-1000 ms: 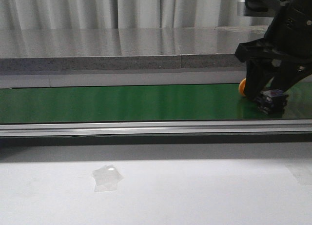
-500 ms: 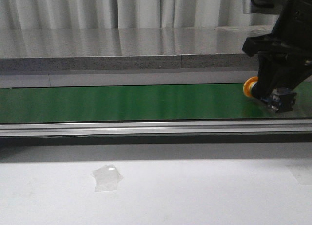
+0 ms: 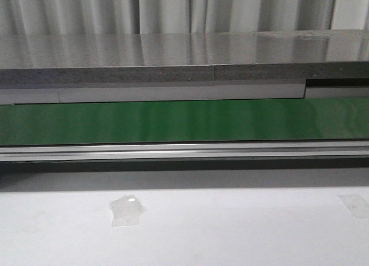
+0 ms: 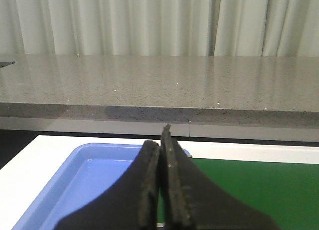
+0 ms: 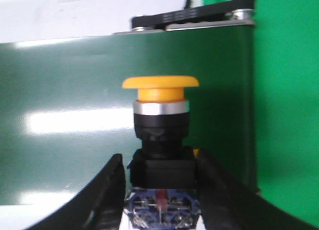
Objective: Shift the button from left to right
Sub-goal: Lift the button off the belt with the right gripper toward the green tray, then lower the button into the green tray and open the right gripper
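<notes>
Surface [image 3: 230, 231], pale grey-white, across the foreground of the front view, with a long green belt [image 3: 173, 120] beyond it, edged by a silver rail [image 3: 173, 152] and backed by a speckled grey stone ledge [image 3: 144, 58] under white curtains [image 3: 81, 11]. Neither arm visible from the front. Blue tray [image 4: 89, 175] beside the belt's end in the left wrist view, partly hidden behind the left hand [image 4: 163, 140], fingers pressed flat together with nothing between them. Small clear scrap, possibly tape or plastic film [image 3: 127, 210], lying on the white surface near its far edge, too blurred to identify for sure. Right hand [image 5: 160, 182], seen in the right wrist view, clamped on the button [image 5: 160, 135]: black boxy body wedged between the two dark fingers [image 5: 107, 190], blue and red marks showing at its base, silver collar and orange-yellow mushroom head sticking out beyond the fingertips, against the dark green belt behind. Contact with the belt not discernible.
</notes>
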`<state>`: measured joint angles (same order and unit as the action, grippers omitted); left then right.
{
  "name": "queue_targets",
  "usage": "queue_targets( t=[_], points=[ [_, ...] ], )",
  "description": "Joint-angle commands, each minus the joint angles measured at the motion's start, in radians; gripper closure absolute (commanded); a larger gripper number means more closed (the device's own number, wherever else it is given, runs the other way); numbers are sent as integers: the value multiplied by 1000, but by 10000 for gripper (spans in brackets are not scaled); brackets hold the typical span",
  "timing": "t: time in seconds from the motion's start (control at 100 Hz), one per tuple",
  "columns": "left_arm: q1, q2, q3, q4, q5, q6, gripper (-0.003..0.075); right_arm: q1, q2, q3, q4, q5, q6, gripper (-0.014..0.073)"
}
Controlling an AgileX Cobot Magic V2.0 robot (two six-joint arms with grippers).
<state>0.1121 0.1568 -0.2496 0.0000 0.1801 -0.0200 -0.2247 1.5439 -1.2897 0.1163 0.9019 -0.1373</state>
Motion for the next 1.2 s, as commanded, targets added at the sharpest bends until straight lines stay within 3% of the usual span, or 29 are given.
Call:
queue_targets(
  t=[0.0, 0.33, 0.74, 1.19],
  points=[
    [-6, 20, -36, -7, -83, -3, 740, -67, -42, -35, 1, -50, -3, 473],
    [-6, 20, -36, -7, -83, -3, 740, -251, 0, -35, 1, -181, -2, 473],
    [-6, 20, -36, -7, -83, -3, 740, -260, 189, -35, 0, -211, -3, 473],
    [-6, 20, -36, -7, -83, -3, 740, -260, 272, -36, 0, -234, -3, 473]
  ],
)
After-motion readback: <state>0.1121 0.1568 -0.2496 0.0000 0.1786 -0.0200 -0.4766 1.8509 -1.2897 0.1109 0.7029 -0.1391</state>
